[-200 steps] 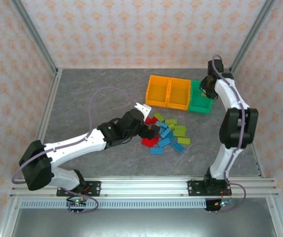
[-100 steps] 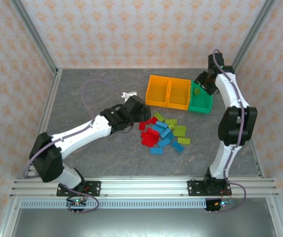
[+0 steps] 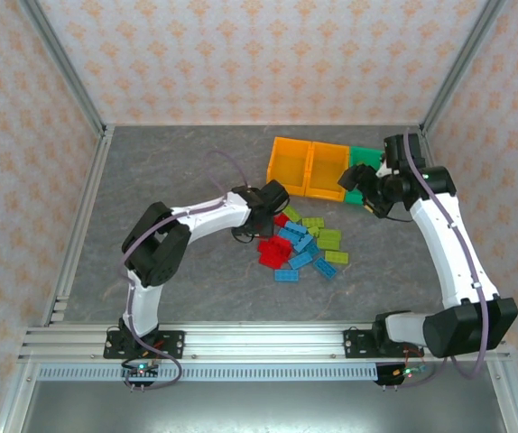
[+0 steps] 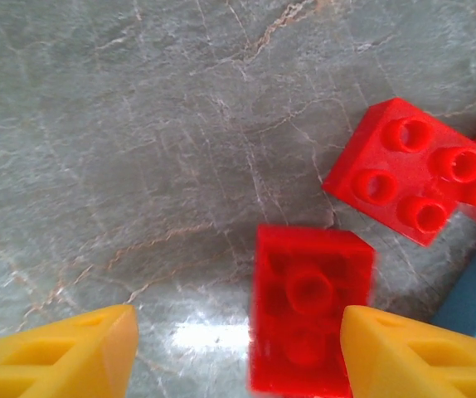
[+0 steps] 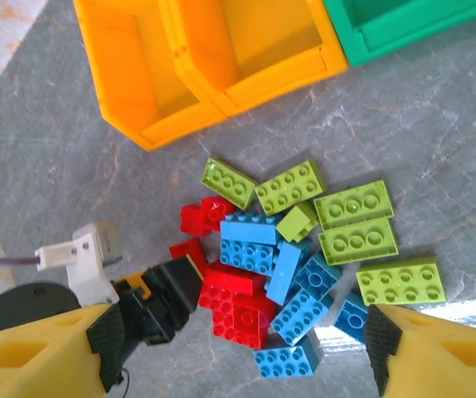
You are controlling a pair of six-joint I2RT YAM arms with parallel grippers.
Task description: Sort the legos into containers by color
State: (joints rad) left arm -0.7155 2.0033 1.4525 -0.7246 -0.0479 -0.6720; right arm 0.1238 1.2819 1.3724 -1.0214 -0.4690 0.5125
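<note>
We are pulling the right pincer back from the green bin toward the lego pile, spread apart and empty. The left pincer, also apart, is now hovering over a red brick on the surface, our likely next pick.

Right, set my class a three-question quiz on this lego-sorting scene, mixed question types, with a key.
1. True or false: the green bin stands between the two orange bins.
2. Multiple choice: in the left wrist view, the lego brick seen between the fingers of the left gripper is A) blue, B) red, C) yellow-green.
3. Fill in: the right gripper is ___ (open or shut).
Key: 1 false, the green bin is at the right end of the row, beside the orange bins; 2 B; 3 open.
</note>
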